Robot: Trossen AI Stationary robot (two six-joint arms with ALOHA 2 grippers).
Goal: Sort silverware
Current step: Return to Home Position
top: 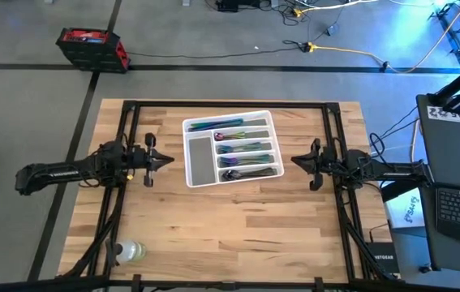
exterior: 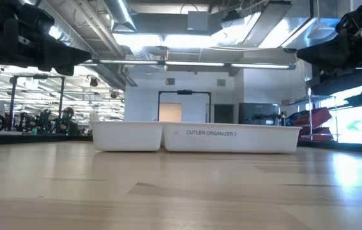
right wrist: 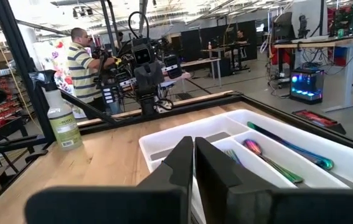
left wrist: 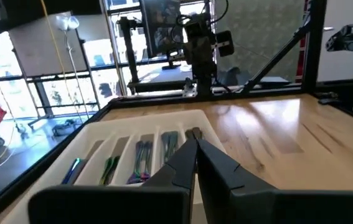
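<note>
A white compartmented tray [top: 187, 158] sits on the wooden table, a little toward the far edge from its middle. The silverware [top: 242, 148], iridescent blue, purple and teal pieces, lies in its long compartments; the wide compartment nearest my left arm holds none. My left gripper [top: 167, 161] hovers level and shut to the tray's left, pointing at it. My right gripper [top: 296, 161] hovers level and shut to the tray's right. In the wrist views the shut fingertips of the left gripper [left wrist: 193, 142] and the right gripper [right wrist: 193, 142] stand above the tray with the silverware [right wrist: 276, 163] beyond them. Neither holds anything.
A clear spray bottle [top: 128, 251] stands at the table's near left corner. Black frame rails [top: 230, 105] run along the far edge and both sides. A person in a striped shirt [right wrist: 83, 62] stands beyond the table. Bare wood lies near the front.
</note>
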